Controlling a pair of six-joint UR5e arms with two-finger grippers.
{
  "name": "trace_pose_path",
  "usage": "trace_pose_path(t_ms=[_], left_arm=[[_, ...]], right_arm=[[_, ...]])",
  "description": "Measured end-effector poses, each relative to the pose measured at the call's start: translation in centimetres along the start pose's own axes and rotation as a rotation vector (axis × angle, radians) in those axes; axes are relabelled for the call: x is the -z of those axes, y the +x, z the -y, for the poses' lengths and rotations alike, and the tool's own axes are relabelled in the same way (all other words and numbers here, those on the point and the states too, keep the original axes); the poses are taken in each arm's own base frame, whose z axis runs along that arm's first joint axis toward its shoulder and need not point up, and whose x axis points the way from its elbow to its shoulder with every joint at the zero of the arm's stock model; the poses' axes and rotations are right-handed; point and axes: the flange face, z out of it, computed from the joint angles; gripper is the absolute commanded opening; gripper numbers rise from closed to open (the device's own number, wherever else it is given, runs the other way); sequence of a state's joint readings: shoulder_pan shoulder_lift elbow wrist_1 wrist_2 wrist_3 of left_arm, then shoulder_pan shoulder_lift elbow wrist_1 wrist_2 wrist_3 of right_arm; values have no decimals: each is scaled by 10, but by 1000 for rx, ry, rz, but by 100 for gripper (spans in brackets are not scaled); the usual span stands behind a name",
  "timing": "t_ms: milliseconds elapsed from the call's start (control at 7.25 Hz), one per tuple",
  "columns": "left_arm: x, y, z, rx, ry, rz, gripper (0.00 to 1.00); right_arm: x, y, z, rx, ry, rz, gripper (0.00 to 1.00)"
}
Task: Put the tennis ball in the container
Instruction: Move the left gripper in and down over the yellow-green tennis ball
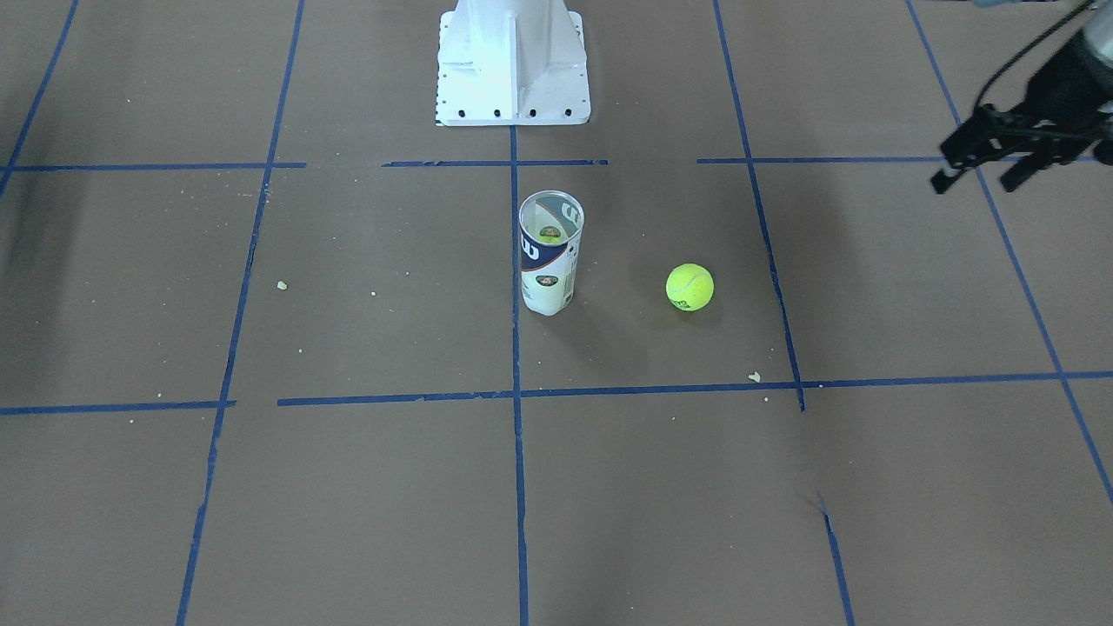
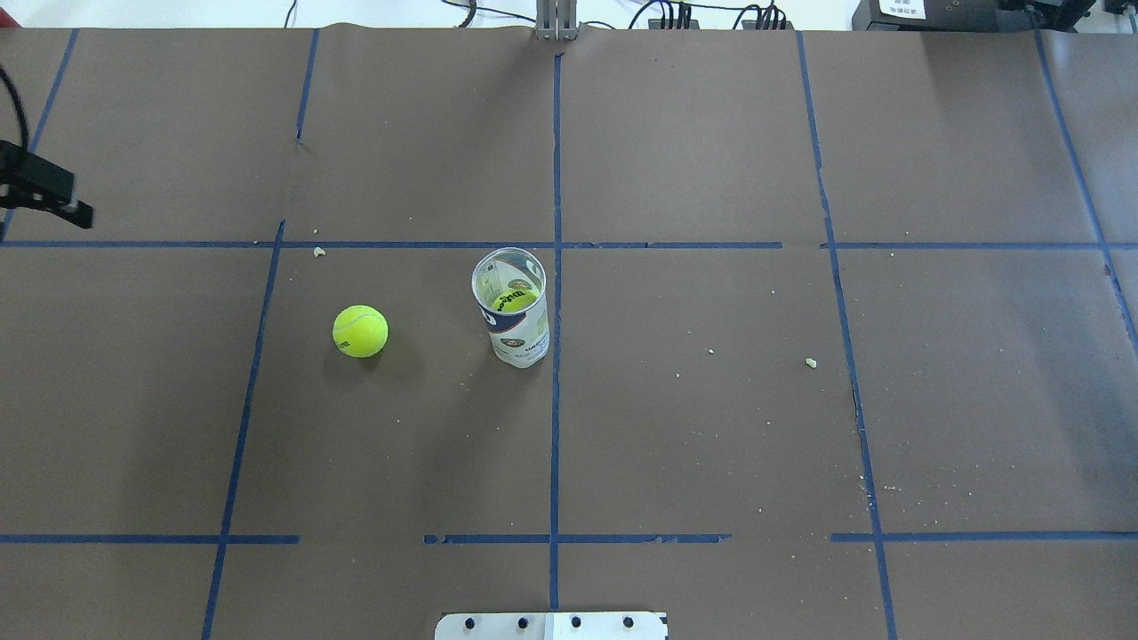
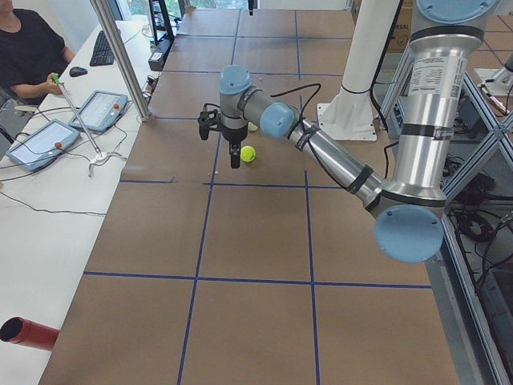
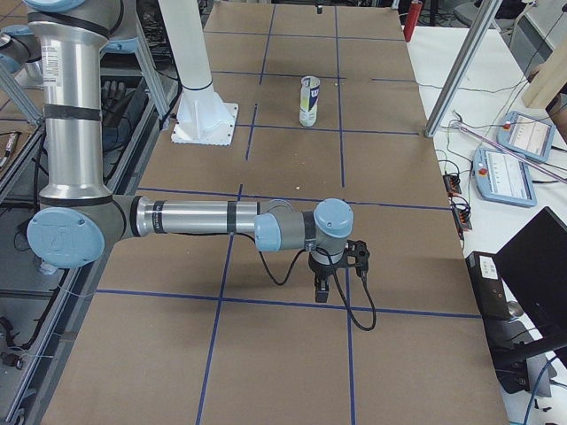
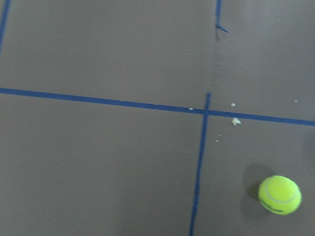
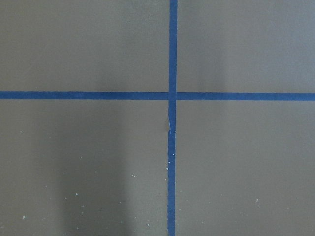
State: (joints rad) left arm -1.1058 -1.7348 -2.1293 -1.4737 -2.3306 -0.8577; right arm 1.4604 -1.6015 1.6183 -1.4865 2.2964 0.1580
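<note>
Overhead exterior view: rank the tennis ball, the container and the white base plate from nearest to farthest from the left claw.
1. The tennis ball: nearest to the left claw, on the view's left side.
2. The container: next, upright just left of the centre tape line.
3. The white base plate: farthest, at the bottom edge, centre.

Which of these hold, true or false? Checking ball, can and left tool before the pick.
1. The tennis ball lies on the table, apart from the container. True.
2. The container lies on its side. False: it stands upright.
3. The left tool grips the ball. False: it hangs open and empty, well away from the ball.
4. The ball sits on the robot's left of the container. True.
</note>
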Motion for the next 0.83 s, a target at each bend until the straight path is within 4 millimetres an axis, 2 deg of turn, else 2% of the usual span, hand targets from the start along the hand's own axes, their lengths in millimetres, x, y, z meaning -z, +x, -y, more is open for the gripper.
trace_pose_path(t_ms=[138,276,414,552,828], left_arm=[[-33,65,-11,4,-25,-1,100],[-75,115,-20,-15,-32,34,100],[-117,151,-27,-46,-34,72,100],[-144,171,-30,-72,-26,88,100],[-176,180,-32,-94,-2,93,100]], right_arm=[[0,0,0,0,0,0,100],[0,0,0,0,0,0,100],[0,0,0,0,0,0,100],[0,0,0,0,0,0,100],[0,0,0,0,0,0,100]])
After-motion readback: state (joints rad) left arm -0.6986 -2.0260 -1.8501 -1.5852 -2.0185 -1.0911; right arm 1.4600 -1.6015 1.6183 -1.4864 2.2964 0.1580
